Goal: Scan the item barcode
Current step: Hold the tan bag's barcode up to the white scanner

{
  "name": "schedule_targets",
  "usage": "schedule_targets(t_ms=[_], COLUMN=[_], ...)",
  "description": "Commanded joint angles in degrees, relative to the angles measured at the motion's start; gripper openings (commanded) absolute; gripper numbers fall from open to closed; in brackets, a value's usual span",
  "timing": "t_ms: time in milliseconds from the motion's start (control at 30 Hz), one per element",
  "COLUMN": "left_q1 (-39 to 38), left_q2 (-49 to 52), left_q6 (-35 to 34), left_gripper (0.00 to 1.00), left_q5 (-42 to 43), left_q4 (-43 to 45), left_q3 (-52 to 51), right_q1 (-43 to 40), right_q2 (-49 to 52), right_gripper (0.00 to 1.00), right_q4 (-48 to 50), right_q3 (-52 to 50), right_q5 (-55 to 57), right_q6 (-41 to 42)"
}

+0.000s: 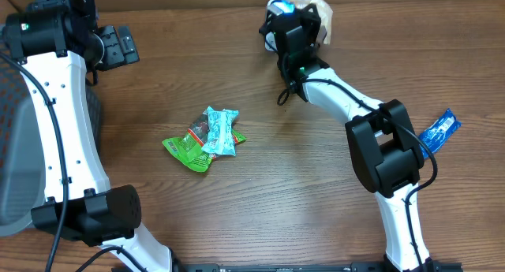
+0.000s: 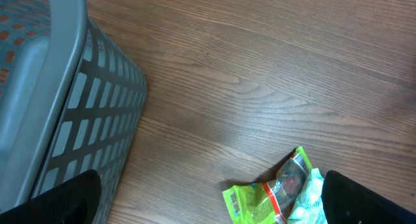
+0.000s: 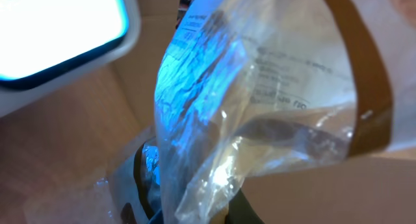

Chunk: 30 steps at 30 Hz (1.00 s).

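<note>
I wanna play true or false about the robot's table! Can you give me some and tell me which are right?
1. The right gripper is pinching a shiny see-through packet. True.
2. The left gripper is holding the green packet. False: it is open and holds nothing, and the green packet lies on the table.
3. A blue packet lies on the table beside the right arm. True.
4. The gray basket stands on the robot's right side. False: it stands on the left side, by the left arm.
</note>
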Motion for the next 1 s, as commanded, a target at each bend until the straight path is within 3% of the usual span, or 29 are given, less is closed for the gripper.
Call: schedule_targets(t_ms=[0,467,967], left_q1=[-0.39,-0.39,-0.39], left_q2=[0.57,0.57,0.57], left_q6=[1.09,1.09,1.09], left_gripper=[1.0,1.0,1.0], left_q5=[0.31,0.31,0.28], left_q4=[0.02,0.02,0.02], left_q3=[0.28,0.26,0.28], right_q1=[0.61,0.07,1.53], right_q2=[-0.13,0.0,-0.66], right_gripper=[0.04,0.04,0.04], right_q4=[-3.02,-1.88,-0.9], right_q3=[1.14,1.14,1.16], right_q5=[-1.77,-5.81,-1.84], right_q6=[-4.48,-4.48,-4.42])
